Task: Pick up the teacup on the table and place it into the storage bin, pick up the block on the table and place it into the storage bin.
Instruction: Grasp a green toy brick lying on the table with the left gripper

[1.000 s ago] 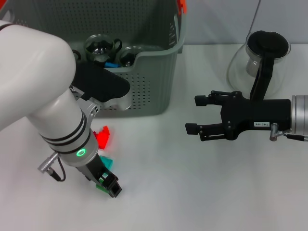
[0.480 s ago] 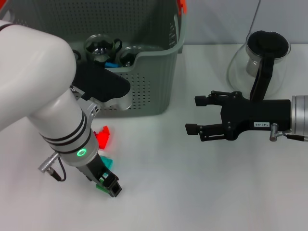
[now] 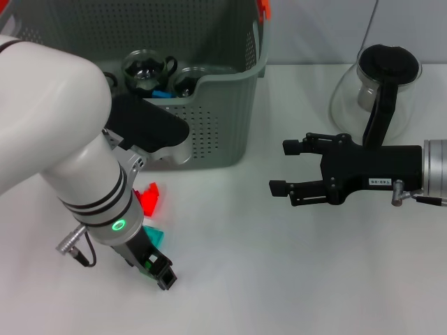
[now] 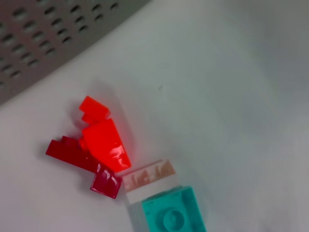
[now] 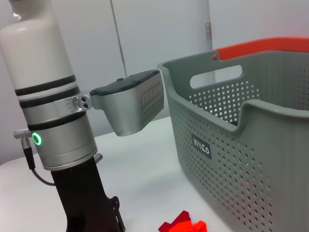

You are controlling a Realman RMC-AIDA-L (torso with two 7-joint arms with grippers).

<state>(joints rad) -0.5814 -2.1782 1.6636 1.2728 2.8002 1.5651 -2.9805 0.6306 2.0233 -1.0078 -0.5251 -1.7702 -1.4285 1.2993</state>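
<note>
The storage bin (image 3: 223, 132) stands at the back left, and two glass teacups (image 3: 144, 70) lie inside it. In front of it on the table lie red blocks (image 3: 148, 197) and a teal block (image 3: 155, 236). My left gripper (image 3: 160, 272) is down at a green block, its black tip just beside it. The left wrist view shows the teal block (image 4: 174, 215) close below, joined to a pale block (image 4: 147, 176), with the red blocks (image 4: 99, 145) beyond. My right gripper (image 3: 283, 167) hovers open over the table to the right, holding nothing.
A glass teapot (image 3: 380, 84) with a black lid stands at the back right, behind my right arm. The bin's perforated wall (image 4: 43, 38) is close behind the red blocks. The right wrist view shows the bin (image 5: 241, 135) and my left arm (image 5: 58, 121).
My left arm has hardly moved. The right arm and the blocks have not moved.
</note>
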